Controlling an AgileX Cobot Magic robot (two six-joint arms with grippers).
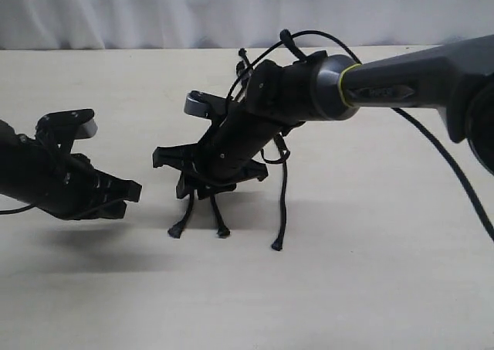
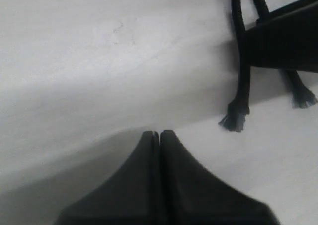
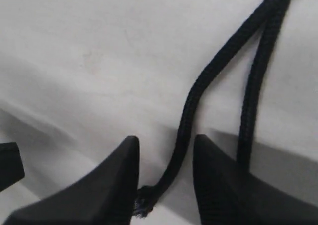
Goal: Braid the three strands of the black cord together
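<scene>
The black cord hangs down the table from behind the right arm, and its three strands end in thickened tips near the front. My right gripper reaches across the middle and sits low over the two left strands. In the right wrist view the gripper is open, with one strand lying on the table between its fingers, tip by one finger. A second strand passes outside the other finger. The third strand lies free to the right. My left gripper is shut and empty, left of the tips.
The pale table spreads all round, with a white curtain behind it. Glossy arm cables loop off the right arm. The right gripper's black body stands close beside the left gripper's path to the strands.
</scene>
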